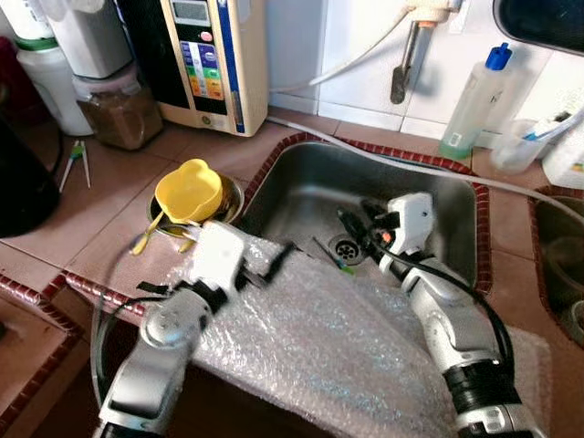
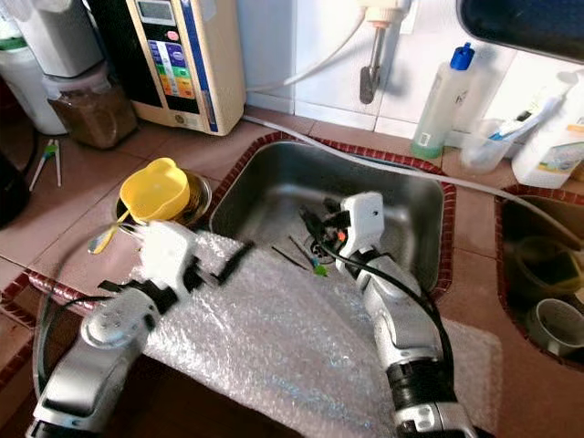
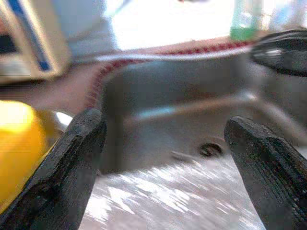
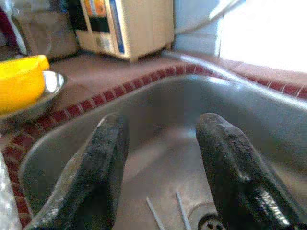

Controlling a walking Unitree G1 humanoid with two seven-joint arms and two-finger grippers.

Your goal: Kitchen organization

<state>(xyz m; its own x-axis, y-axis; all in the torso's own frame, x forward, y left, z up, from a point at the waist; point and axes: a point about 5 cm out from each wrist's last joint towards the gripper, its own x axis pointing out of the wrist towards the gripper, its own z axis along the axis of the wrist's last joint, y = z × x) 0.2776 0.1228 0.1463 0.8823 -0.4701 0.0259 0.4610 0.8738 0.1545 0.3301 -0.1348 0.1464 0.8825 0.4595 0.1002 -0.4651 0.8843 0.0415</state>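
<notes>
While both arms reach over the sink (image 1: pixel 456 196), I read the scene as follows.

1. Right gripper (image 1: pixel 351 224): released, empty, fingers spread, hanging inside the basin just above the drain (image 1: pixel 345 246). The right wrist view confirms a gap between the fingers (image 4: pixel 103 158) with steel behind it.
2. Left gripper (image 1: pixel 269 260): released, empty, fingers wide apart, poised over the front rim of the sink above the bubble wrap (image 1: pixel 310 338).
3. Task things: thin sticks (image 2: pixel 306 255), possibly chopsticks, lie on the basin floor at about 9 o'clock from the drain, one with a green tip. I cannot tell their material. A yellow cup (image 1: pixel 189 190) sits in a steel bowl (image 1: pixel 233 196) on the counter at 9 o'clock from the sink, with a yellow spoon (image 1: pixel 146 239) leaning from it.
4. Handling judgement: the sticks look light, stiff and narrow, probably wet and slippery on steel. Take hold near mid-length, fingers across the shaft, and close slowly so they do not roll. The cup looks like light plastic; pinch its rim. The bowl may slide.
5. Writing: the appliance (image 1: pixel 205 55) at 11 o'clock carries coloured buttons and a display; no text is legible. The bottle (image 1: pixel 474 100) at 1 o'clock, blue cap, shows no readable label.
</notes>
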